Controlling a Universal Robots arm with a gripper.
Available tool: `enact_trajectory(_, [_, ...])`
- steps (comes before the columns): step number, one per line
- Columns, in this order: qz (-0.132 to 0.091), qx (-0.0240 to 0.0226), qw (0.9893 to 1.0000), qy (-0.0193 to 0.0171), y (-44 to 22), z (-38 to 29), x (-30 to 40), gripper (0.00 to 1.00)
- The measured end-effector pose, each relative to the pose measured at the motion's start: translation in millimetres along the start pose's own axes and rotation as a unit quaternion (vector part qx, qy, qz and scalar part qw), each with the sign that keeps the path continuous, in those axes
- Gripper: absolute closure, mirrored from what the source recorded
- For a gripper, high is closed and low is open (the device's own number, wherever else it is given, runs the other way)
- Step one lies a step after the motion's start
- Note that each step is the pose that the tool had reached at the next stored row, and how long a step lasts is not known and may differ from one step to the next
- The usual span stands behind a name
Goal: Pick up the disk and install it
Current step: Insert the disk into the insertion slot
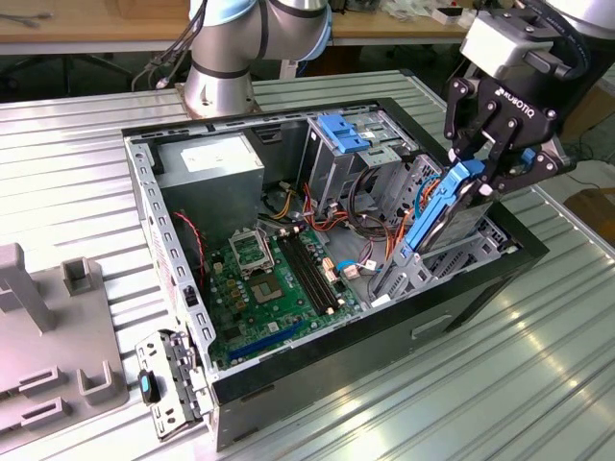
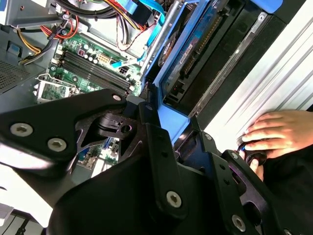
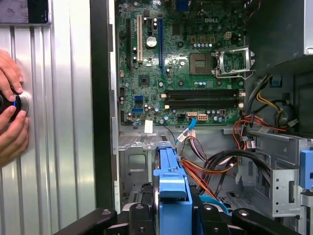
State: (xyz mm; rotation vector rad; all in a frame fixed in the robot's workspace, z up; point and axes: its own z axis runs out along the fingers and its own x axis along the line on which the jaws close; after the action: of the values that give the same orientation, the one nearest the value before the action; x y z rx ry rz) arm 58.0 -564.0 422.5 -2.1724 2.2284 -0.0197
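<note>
Exterior view, left to right: grey fixture (image 1: 48,355), well apart. Open computer case (image 1: 144,192). Motherboard (image 1: 269,279). Drive cage (image 1: 336,154). Then the disk (image 1: 428,226), steeply tilted, its lower end entering the front bay (image 1: 485,240). The gripper (image 1: 483,171) has its fingers closed tight on the upper end of the blue carrier.

Judged step: insertion begun, disk not seated. Seating calls for carrier rails parallel to the bay walls. Clearance is tight: cables (image 1: 370,197) crowd one side, the case's front wall the other.
</note>
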Motion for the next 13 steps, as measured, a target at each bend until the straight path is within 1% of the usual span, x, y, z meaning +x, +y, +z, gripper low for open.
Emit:
enact_trajectory(3, [0.0, 0.0, 1.0, 0.0, 0.1, 3.5, 0.1, 0.63])
enact_trajectory(4, [0.0, 0.0, 1.0, 0.0, 0.2, 6.4, 0.1, 0.63])
enact_trajectory(11, [0.0, 0.0, 1.0, 0.0, 0.5, 18.3, 0.8, 0.63])
enact_trajectory(13, [0.0, 0.0, 1.0, 0.0, 0.7, 23.5, 1.0, 0.63])
